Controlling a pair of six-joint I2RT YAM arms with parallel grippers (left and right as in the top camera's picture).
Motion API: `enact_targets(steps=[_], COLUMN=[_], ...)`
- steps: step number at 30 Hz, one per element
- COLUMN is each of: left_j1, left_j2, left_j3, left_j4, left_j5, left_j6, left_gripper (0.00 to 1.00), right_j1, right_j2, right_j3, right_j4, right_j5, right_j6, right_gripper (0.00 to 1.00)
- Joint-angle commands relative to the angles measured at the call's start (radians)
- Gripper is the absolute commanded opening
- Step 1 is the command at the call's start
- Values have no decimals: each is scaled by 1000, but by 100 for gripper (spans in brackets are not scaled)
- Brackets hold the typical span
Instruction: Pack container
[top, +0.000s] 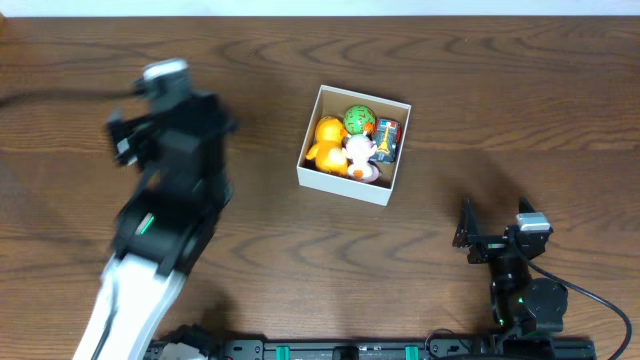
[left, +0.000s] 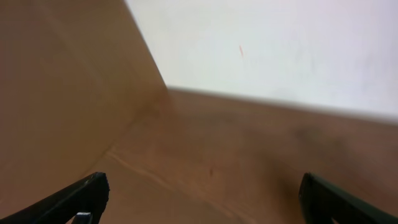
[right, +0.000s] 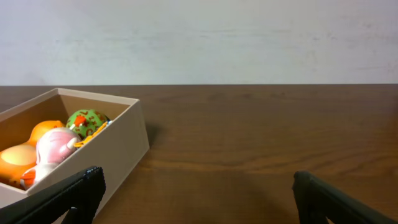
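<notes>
Container (top: 340, 186) stands mid-way on the bench (top: 520, 90), nearer its far edge, toys (top: 328, 138) inside. Your left tool (left: 202, 199) and right tool (right: 196, 193) gape fully, both empty. Judged light, stiff cardboard; pinch one thin wall at the rim.

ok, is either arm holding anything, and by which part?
Nothing held. Left gripper and right gripper are both open and empty; the toys lie in the container, clear of both.

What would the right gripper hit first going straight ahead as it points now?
Probably nothing: between the open jaws of the right gripper lies only bare table. The container sits left of that line; its corner may be close, depth unclear.
</notes>
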Motion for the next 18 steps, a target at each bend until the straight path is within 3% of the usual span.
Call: enact_targets(steps=[1,6,10,18], left_j1=[4,7,56,161], left_j2=[-215,-509,-700,-832], left_j3=[-4,-4,-4,-24], left_j4=[-6,-53,-130,-366], left_j5=[-11,-4,82,213], left_j6=[5,-34,-44,-45], left_gripper=[98,98,98,98], right_j1=[-7,-7,-7,-7], right_j2=[-9,-9,-9,-9], right_j3=[-4,-4,-4,-4], right_j4=[-2,-2,-2,-2], right_j5=[10,11,10,10], right_j6=[13,13,13,13], right_gripper=[99,99,99,99])
